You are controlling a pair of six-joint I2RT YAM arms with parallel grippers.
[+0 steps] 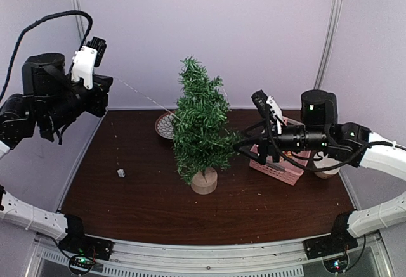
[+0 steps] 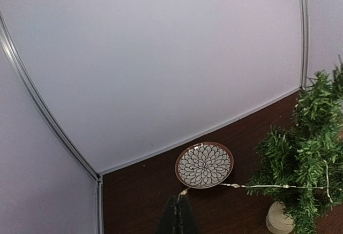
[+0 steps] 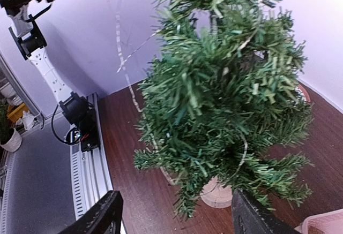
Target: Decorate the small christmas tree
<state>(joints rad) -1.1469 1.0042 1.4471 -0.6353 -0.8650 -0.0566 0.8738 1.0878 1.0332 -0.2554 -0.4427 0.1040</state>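
Tree [image 1: 200, 125] stands upright on its stump at centre frame in the top view, mid-table [image 1: 139, 194]. Decoration looks part done. A thin pale string [image 2: 268, 186] is already on the branches, and the right wrist view shows a loop of it crossing the lower foliage. It is not fully wound, though: a free run leaves the tree's left side and climbs taut to the upper left of the top view. There your left gripper [image 2: 179, 204] has it pinched, fingers clenched on the string partway, its end hanging below, high above the table. Your right gripper [image 3: 176, 194] sits just right of the tree at mid-height. Its fingers are spread wide and holding nothing, with the branches straight ahead of them; contact with the needles cannot be told. Judged left to do: lay the free run around the tree and let the string go. Whether more ornaments wait in the basket [image 1: 279, 170] cannot be told, since its contents are hidden behind the right arm. Count: one tree, one string, one patterned plate [image 2: 203, 164] behind the tree at centre-left and bare on top, one pink basket at right. One small grey bit [image 1: 120, 173] hangs on the string's tail at lower left, too small to identify. A pale shape under the right arm at far right is unclear.
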